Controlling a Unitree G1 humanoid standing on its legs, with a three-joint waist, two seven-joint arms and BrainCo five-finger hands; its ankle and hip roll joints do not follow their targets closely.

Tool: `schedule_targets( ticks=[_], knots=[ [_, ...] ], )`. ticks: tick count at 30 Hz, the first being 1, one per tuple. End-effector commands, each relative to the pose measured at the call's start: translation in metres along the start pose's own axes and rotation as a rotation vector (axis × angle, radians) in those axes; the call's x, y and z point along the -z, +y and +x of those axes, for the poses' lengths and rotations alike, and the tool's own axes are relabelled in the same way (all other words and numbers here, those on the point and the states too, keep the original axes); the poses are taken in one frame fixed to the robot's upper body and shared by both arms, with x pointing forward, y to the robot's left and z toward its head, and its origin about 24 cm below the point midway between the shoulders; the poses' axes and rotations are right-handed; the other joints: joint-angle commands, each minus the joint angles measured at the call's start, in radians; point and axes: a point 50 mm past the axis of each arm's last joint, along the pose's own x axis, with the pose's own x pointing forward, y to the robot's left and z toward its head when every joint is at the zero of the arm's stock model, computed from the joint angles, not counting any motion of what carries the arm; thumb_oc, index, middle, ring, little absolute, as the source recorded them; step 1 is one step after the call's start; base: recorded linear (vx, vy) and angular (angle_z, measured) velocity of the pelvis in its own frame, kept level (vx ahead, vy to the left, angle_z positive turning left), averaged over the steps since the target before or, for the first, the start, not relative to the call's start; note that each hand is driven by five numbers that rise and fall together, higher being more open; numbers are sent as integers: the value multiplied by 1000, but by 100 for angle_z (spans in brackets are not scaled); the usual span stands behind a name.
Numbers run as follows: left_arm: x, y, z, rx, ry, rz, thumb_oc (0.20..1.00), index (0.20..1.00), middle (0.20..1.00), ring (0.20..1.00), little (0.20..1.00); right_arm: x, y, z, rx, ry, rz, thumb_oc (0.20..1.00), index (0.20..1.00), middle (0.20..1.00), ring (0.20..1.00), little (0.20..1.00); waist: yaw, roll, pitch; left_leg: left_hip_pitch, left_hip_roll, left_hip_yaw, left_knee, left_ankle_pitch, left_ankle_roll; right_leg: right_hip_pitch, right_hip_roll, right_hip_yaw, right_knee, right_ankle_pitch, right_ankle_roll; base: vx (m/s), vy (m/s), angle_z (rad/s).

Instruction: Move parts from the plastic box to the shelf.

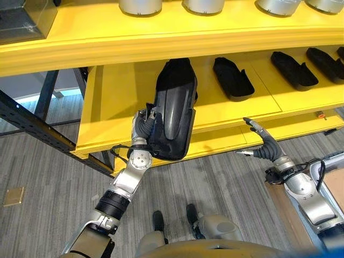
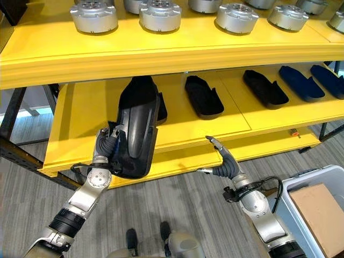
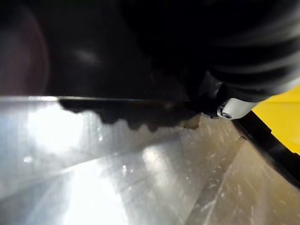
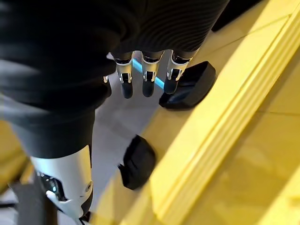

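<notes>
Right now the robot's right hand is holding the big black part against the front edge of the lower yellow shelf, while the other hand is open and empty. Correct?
Not quite: the left hand holds the black part, as the right eye view shows. The right hand is open and empty by the lower shelf.

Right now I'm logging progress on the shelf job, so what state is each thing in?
Left hand: curled on the big black part, holding it.
Black part: roughly level, far end in under the upper shelf, not laid down.
Right hand: open, empty, fingers spread before the lower shelf.
Other black parts: lying flat on the lower shelf.
Plastic box: open.
</notes>
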Motion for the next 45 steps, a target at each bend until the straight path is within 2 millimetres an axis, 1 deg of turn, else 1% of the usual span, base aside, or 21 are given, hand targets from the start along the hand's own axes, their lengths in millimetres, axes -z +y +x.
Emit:
schedule_targets(
  ticks=[1, 2, 3, 4, 5, 6, 7, 9, 11, 13, 16, 18, 20, 23, 28, 30, 36, 37, 38, 40, 45],
  knots=[
    [-29, 25, 23, -172, -150, -38, 200, 200, 200, 200, 200, -21, -18, -2, 83, -131, 3, 1000, 1000, 1000, 1000, 1000, -16, -43, -14, -41, 13, 65, 291, -219, 23, -20, -77, 63, 81, -68, 97, 43, 10, 12],
    [-30, 27, 24, -190, -150, -55, 200, 200, 200, 200, 200, -22, -20, -3, 91, -135, -6, 1000, 1000, 1000, 1000, 1000, -23, -34, -6, -58, 27, 70, 273, -202, 15, -28, -75, 63, 101, -81, 95, 25, 40, 21],
    [-30, 27, 24, -190, -150, -55, 200, 200, 200, 200, 200, -22, -20, -3, 91, -135, -6, 1000, 1000, 1000, 1000, 1000, -23, -34, -6, -58, 27, 70, 273, -202, 15, -28, -75, 63, 101, -81, 95, 66, 145, 41],
    [-30, 29, 26, -211, -153, -82, 200, 200, 200, 200, 200, -23, -24, -4, 101, -142, -21, 1000, 1000, 1000, 1000, 1000, -33, -18, 4, -77, 62, 74, 218, -140, -12, -35, -73, 59, 121, -104, 90, 215, 278, 46],
    [-27, 32, 25, -222, -167, -92, 200, 200, 200, 200, 200, -25, -28, -9, 103, -156, -24, 1000, 1000, 1000, 1000, 1000, -36, -3, 22, -120, 109, 42, 146, -27, -61, -16, -68, 69, 132, -134, 87, 291, 347, 57],
    [-25, 34, 25, -225, -162, -99, 200, 200, 200, 200, 200, -26, -28, -10, 98, -162, -24, 1000, 1000, 1000, 1000, 1000, -33, -3, 28, -137, 113, 15, 141, -13, -69, -6, -69, 79, 135, -143, 85, 324, 317, 26],
    [-23, 36, 25, -228, -160, -100, 200, 200, 200, 200, 200, -27, -28, -9, 93, -164, -21, 1000, 1000, 1000, 1000, 1000, -32, -2, 32, -136, 108, 10, 140, -33, -63, -2, -76, 88, 138, -150, 89, 332, 300, -7],
    [-25, 31, 31, -237, -160, -92, 200, 200, 200, 200, 200, -29, -24, -6, 55, -179, 2, 1000, 1000, 1000, 1000, 1000, -52, 8, 22, -110, 91, 38, 154, -91, -55, -20, -102, 110, 126, -139, 114, 369, 323, -69],
    [-29, 28, 34, -234, -161, -86, 200, 200, 200, 200, 200, -31, -22, -6, 42, -187, 6, 1000, 1000, 1000, 1000, 1000, -59, 11, 17, -103, 81, 52, 160, -110, -52, -31, -108, 112, 113, -128, 123, 185, 153, -39],
    [-37, 27, 41, -244, -176, -68, 200, 200, 200, 200, 200, -35, -20, -2, 25, -198, 13, 1000, 1000, 1000, 1000, 1000, -68, 11, 19, -100, 59, 71, 173, -137, -45, -50, -118, 115, 86, -104, 137, 149, 123, -21],
    [-45, 30, 50, -281, -194, -61, 200, 200, 200, 200, 200, -42, -16, 7, 1, -226, 1, 1000, 1000, 1000, 1000, 1000, -74, 8, 34, -108, 35, 90, 177, -157, -35, -78, -122, 121, 59, -78, 146, 47, 81, -15],
    [-53, 37, 59, -338, -216, -59, 200, 200, 200, 200, 200, -49, -14, 14, -14, -249, -11, 1000, 1000, 1000, 1000, 1000, -76, 5, 55, -126, 22, 101, 191, -170, -30, -100, -122, 129, 42, -60, 147, 18, 79, 2],
    [-57, 40, 64, -365, -218, -56, 200, 200, 200, 200, 200, -51, -14, 17, -15, -253, -23, 1000, 1000, 1000, 1000, 1000, -78, 3, 63, -135, 18, 104, 202, -177, -28, -109, -122, 132, 39, -55, 147, 24, 48, -5],
    [-66, 52, 78, -442, -211, -55, 200, 200, 200, 200, 200, -58, -16, 21, -19, -272, -39, 1000, 1000, 1000, 1000, 1000, -88, -3, 84, -158, 8, 117, 216, -186, -24, -132, -120, 144, 26, -40, 148, 7, 35, -6],
    [-71, 63, 88, -507, -203, -59, 200, 200, 200, 200, 200, -62, -17, 22, -16, -290, -47, 1000, 1000, 1000, 1000, 1000, -95, -10, 100, -180, 6, 125, 230, -190, -21, -159, -119, 149, 29, -33, 149, -2, -1, -2],
    [-70, 74, 93, -560, -176, -43, 200, 200, 200, 200, 200, -63, -17, 21, -23, -298, -52, 1000, 1000, 1000, 1000, 1000, -96, -16, 108, -193, 6, 126, 242, -192, -20, -171, -118, 149, 36, -33, 146, 26, -2, -6],
    [-67, 91, 105, -652, -116, 11, 200, 200, 200, 200, 200, -70, -20, 25, -30, -325, -65, 1000, 1000, 1000, 1000, 1000, -102, -21, 124, -219, 4, 130, 270, -202, -16, -201, -117, 154, 54, -34, 141, 0, 0, 0],
    [-68, 97, 108, -673, -107, 26, 200, 200, 200, 200, 200, -72, -21, 25, -30, -329, -67, 1000, 1000, 1000, 1000, 1000, -104, -22, 127, -224, 3, 132, 276, -205, -15, -207, -116, 156, 56, -33, 141, 0, 60, -5],
    [-69, 112, 114, -730, -80, 52, 200, 200, 200, 200, 200, -76, -23, 27, -29, -340, -73, 1000, 1000, 1000, 1000, 1000, -114, -24, 138, -234, 0, 137, 292, -217, -13, -221, -114, 163, 67, -37, 141, -12, 64, -6],
    [-70, 118, 116, -761, -68, 66, 200, 200, 200, 200, 200, -78, -25, 27, -28, -345, -73, 1000, 1000, 1000, 1000, 1000, -118, -25, 140, -241, -2, 141, 295, -215, -12, -233, -113, 169, 67, -31, 141, -14, 52, -6],
    [-69, 147, 120, -859, -23, 99, 200, 200, 200, 200, 200, -82, -29, 28, -28, -356, -88, 1000, 1000, 1000, 1000, 1000, -132, -27, 157, -261, -6, 147, 323, -232, -8, -257, -113, 181, 83, -33, 141, -13, 56, -1]
  ],
)
